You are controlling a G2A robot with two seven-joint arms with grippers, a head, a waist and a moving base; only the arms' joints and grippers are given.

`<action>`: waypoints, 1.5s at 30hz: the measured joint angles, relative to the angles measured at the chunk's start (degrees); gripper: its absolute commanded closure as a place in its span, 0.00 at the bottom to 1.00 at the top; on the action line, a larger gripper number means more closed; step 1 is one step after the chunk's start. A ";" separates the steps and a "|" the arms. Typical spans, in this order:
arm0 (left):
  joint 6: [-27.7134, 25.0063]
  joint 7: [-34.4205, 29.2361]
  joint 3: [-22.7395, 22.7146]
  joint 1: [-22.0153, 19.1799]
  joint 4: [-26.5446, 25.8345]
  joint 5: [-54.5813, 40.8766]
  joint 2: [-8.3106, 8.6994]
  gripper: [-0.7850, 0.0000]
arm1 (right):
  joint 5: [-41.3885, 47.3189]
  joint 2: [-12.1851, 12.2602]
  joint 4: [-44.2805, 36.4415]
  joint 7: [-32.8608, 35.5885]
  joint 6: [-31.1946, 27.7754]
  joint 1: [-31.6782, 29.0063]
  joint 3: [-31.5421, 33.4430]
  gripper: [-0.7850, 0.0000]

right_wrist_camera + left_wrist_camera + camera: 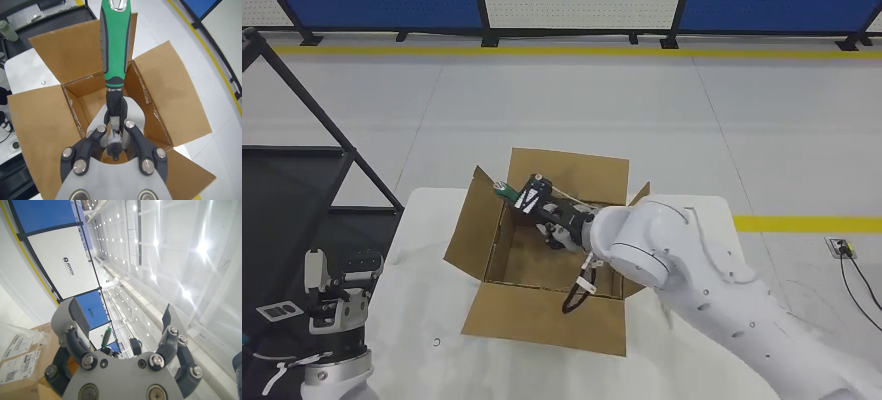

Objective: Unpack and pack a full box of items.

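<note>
I have the right gripper [114, 108] over the open cardboard box [37, 117], its fingers [123, 106] clamped on the black-covered neck of a ratchet wrench [115, 43]. The green and grey handle sticks out ahead of the fingers and the drive head sits back between the finger links. From the top view the right gripper [533, 198] hangs above the rear left part of the box [542, 322], with the green end of the ratchet wrench [504, 189] just over the rear left corner, clear of the cardboard.

The box stands near the middle of the white desk [422, 300] with all four flaps folded outward.

My left gripper [122, 313] is turned up toward the ceiling, its fingers [78, 313] spread wide with nothing between them. In the top view the left gripper [340, 275] sits off the desk's left edge, well apart from the box. Far off between its fingers the left wrist view catches the green handle.

Close beside that wrist is a labelled cardboard face [22, 351] with clear plastic film [19, 330] lying over it; I cannot tell whether it belongs to the same box.

A small open ring [436, 342] lies on the desk, left of the front flap
</note>
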 measured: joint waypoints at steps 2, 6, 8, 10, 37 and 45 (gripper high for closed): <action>0.00 0.00 0.00 0.00 0.00 0.00 0.00 0.00 | 1.66 -2.47 6.61 1.56 -1.02 3.25 -4.17 1.00; 0.00 0.00 0.00 0.00 0.00 0.00 0.00 0.00 | 2.87 -6.62 17.05 2.78 -1.84 6.70 -9.83 1.00; 0.00 0.00 0.00 0.00 0.00 0.00 0.00 0.00 | 2.18 -8.70 21.84 3.31 -0.85 7.56 -12.26 1.00; 0.00 0.00 0.00 0.00 0.00 0.00 0.00 0.00 | 1.63 -10.73 26.09 3.60 0.56 8.11 -14.10 1.00; 0.00 0.00 0.00 0.00 0.00 0.00 0.00 0.00 | 3.93 -29.16 64.53 3.50 -7.67 10.16 -19.27 0.65; 0.00 0.00 0.00 0.00 0.00 0.00 0.00 0.00 | 4.45 -31.42 69.80 2.17 -9.93 10.80 -18.46 0.55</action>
